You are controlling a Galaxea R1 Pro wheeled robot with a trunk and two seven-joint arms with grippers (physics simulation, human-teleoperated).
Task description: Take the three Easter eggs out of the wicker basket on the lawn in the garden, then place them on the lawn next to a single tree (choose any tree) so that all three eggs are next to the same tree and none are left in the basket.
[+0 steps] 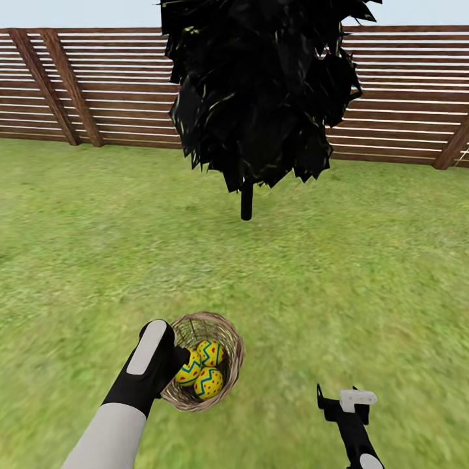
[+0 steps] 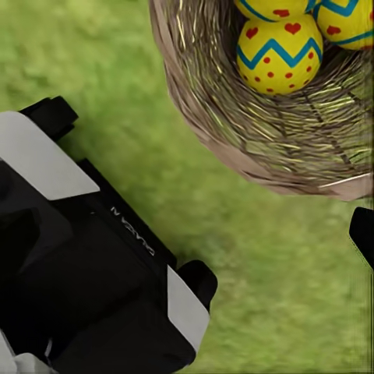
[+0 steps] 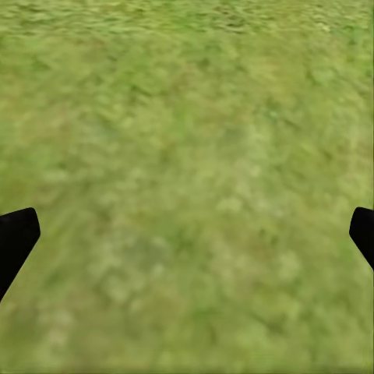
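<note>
The wicker basket (image 1: 228, 332) stands on the lawn (image 1: 339, 260) just ahead of me, with the three Easter eggs inside: one (image 1: 189, 370) nearest my left wrist, one (image 1: 212, 352) behind it, one (image 1: 208, 383) in front. My left gripper (image 1: 181, 358) reaches over the basket's left rim, close to the nearest egg, its fingers hidden behind the wrist. The left wrist view has the basket (image 2: 257, 132), the three eggs and one fingertip (image 2: 362, 234) at the frame's edge, spread wide and holding nothing. My right gripper (image 1: 339, 400) (image 3: 187, 238) hangs open over bare grass. The tree is in view.
A black-trunked plant (image 1: 246, 200) with a black leafy crown (image 1: 260, 91) stands a few metres ahead on the grass. A brown slat fence (image 1: 404, 98) closes the garden behind it. A black and white part of my own body (image 2: 93, 265) lies below the left wrist.
</note>
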